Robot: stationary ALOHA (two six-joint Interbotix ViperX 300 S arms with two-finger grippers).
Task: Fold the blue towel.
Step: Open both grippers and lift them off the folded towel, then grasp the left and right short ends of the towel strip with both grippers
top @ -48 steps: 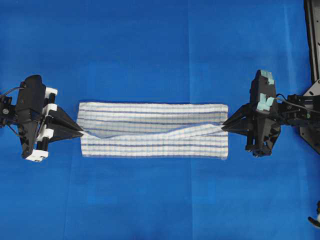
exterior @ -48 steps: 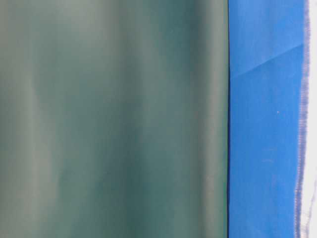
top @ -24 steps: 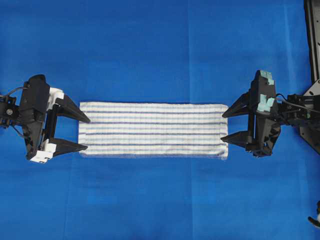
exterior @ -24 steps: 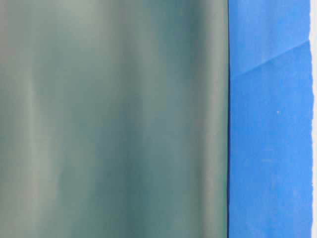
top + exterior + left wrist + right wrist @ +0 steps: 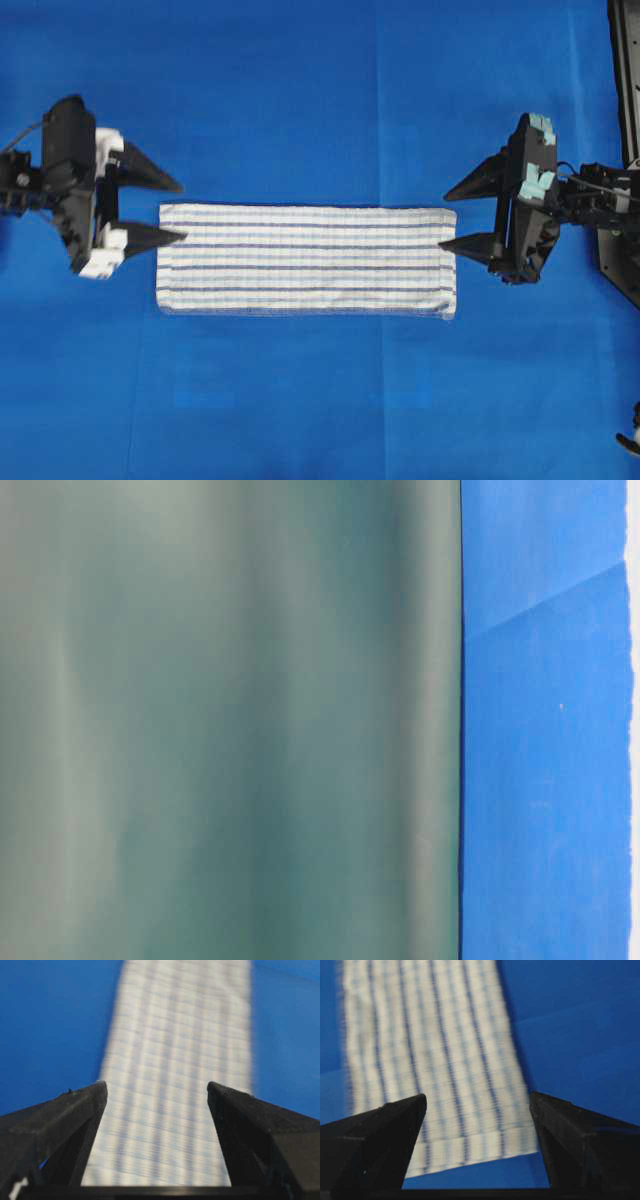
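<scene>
The blue towel (image 5: 306, 260) lies flat on the table as a long folded strip, white with thin blue stripes, running left to right. My left gripper (image 5: 183, 212) stands open just off its left end, level with the strip's far corner, with nothing between the fingers. At the right end my right gripper (image 5: 444, 218) is open as well, also by the far corner and holding nothing. The left wrist view shows the towel (image 5: 180, 1060) stretching away beyond the open left gripper (image 5: 157, 1087). In the right wrist view the towel's (image 5: 430, 1050) hemmed end lies beneath the open right gripper (image 5: 477, 1097).
A plain blue covering (image 5: 300, 90) spreads over the whole table. A black frame (image 5: 625, 70) runs down the right edge behind the right arm. The table-level view is mostly filled by a blurred grey-green surface (image 5: 230, 720), with a band of blue covering (image 5: 545, 730) beside it.
Both grippers opened and let go of the towel's ends, and the lifted middle fold dropped flat. Both grippers then shifted toward the far side of the strip.
</scene>
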